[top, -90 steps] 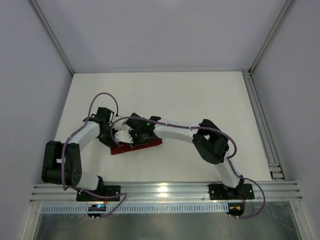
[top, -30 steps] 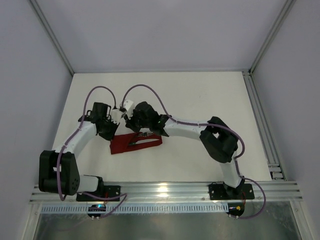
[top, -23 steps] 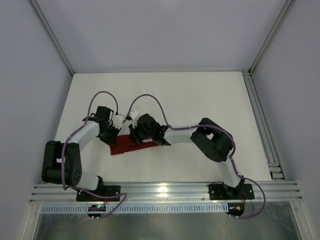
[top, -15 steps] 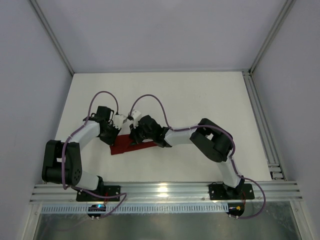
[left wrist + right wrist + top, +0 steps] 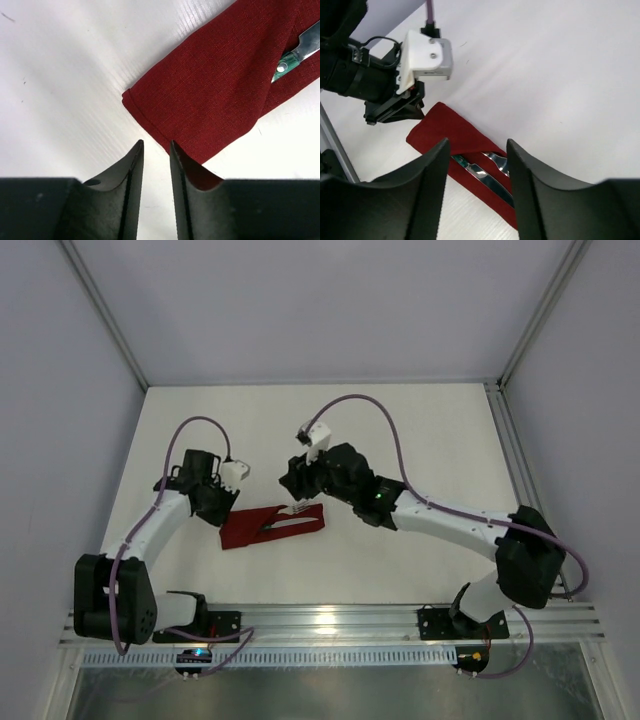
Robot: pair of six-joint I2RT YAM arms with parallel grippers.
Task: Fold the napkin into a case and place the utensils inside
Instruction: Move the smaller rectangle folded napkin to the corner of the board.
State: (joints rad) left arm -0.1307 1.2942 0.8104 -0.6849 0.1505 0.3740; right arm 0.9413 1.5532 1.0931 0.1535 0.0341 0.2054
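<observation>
The napkin lies as a narrow dark red case [image 5: 262, 530] on the table, slanting up to the right. The silver heads of the utensils [image 5: 292, 522] stick out of its slit. In the right wrist view the knife [image 5: 482, 175] and the fork [image 5: 498, 159] lie side by side in the case [image 5: 445, 130]. My right gripper [image 5: 294, 482] is open and empty, raised above the case's right end. My left gripper [image 5: 227, 508] sits at the case's left end, jaws a little apart, holding nothing. The left wrist view shows the case's end [image 5: 215, 95] just past my fingertips [image 5: 137, 150] and the knife [image 5: 302, 47].
White walls and metal frame posts [image 5: 105, 335] close in the table at the back and sides. A rail [image 5: 525, 490] runs along the right edge. The arm bases stand on the near rail [image 5: 330, 620].
My right arm has let go and risen above the case. My left gripper has backed off to the case's left end. The utensil heads now show.
</observation>
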